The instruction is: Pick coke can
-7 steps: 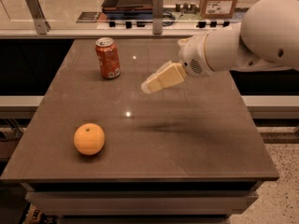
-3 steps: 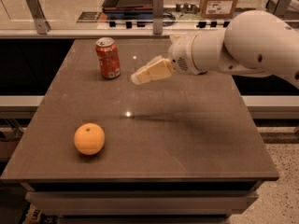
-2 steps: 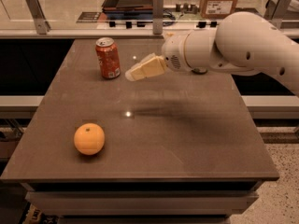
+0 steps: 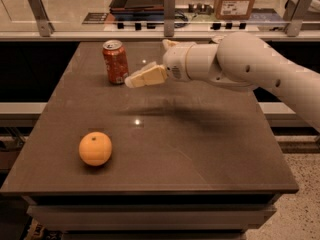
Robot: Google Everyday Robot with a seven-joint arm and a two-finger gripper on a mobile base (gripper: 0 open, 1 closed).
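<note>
A dark brown tabletop (image 4: 200,149) fills the view, with a counter, a rail and a cardboard box (image 4: 236,1) behind it. The coke can (image 4: 115,62) stands upright near the far left of that tabletop, in the same place as in all 3 earlier views, so nothing has disturbed it. What has changed is the hand (image 4: 132,81). 2.3 s ago it hung well to the right of the can, over the middle of the far half. Since then it has swept steadily left, and its tip now sits just beside the lower right side of the can. From this angle I cannot tell whether it touches the can, but the hand is wide open. It holds nothing. The white arm (image 4: 240,64) reaches in from the right, and the shadow under it suggests the hand is above the surface rather than on it. The orange (image 4: 95,148) lies well apart at the near left, unmoved and out of the way. In my judgement the approach is nearly over, and the grasp itself is not yet made.
</note>
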